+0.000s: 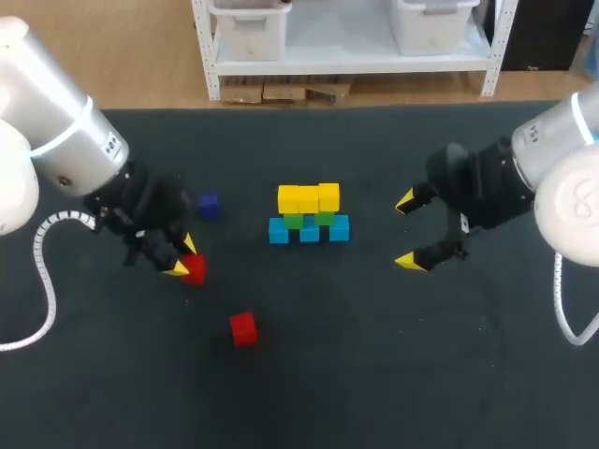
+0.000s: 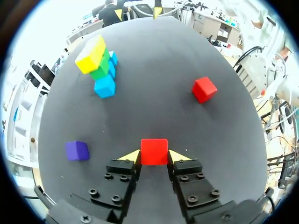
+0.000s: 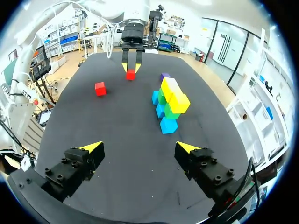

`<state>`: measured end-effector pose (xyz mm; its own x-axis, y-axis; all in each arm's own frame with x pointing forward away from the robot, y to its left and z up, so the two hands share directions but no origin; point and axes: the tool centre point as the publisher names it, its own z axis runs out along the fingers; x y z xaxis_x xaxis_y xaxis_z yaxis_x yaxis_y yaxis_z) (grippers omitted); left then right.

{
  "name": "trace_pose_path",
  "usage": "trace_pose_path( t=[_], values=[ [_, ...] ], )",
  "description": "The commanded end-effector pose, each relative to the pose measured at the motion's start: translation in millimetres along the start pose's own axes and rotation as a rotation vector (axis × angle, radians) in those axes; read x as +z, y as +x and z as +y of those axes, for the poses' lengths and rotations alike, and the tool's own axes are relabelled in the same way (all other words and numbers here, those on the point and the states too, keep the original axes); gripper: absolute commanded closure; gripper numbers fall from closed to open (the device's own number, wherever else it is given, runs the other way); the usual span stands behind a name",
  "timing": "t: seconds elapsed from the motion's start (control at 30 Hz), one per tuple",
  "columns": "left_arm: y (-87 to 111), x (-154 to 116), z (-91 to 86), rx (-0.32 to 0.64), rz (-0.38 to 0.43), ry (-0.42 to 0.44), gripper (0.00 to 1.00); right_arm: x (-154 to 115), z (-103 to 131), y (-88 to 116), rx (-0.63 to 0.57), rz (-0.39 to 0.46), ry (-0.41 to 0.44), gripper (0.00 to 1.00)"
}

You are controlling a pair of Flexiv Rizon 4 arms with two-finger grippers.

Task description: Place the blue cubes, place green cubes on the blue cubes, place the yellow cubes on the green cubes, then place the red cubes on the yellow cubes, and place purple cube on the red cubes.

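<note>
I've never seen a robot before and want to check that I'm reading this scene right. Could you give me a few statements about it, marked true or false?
1. The left gripper has a red cube between its fingers. True.
2. The right gripper holds a yellow cube. False: it is open and empty, off to the side of the stack.
3. The purple cube sits on top of the stack. False: it lies on the table, apart from the stack.
4. The yellow cubes form the stack's top layer. True.
5. A second red cube lies loose on the table. True.
</note>
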<state>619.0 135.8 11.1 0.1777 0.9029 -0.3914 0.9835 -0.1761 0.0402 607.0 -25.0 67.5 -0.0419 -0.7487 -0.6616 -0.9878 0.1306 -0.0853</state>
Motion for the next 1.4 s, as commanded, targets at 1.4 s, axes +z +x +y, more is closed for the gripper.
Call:
trace_pose_path(
  t=[1.4],
  values=[
    [-145.0,-71,52.8,-0.006,-0.065,-0.163,1.0,0,0,1,0.0,-0.003,-0.001,0.0]
  ],
)
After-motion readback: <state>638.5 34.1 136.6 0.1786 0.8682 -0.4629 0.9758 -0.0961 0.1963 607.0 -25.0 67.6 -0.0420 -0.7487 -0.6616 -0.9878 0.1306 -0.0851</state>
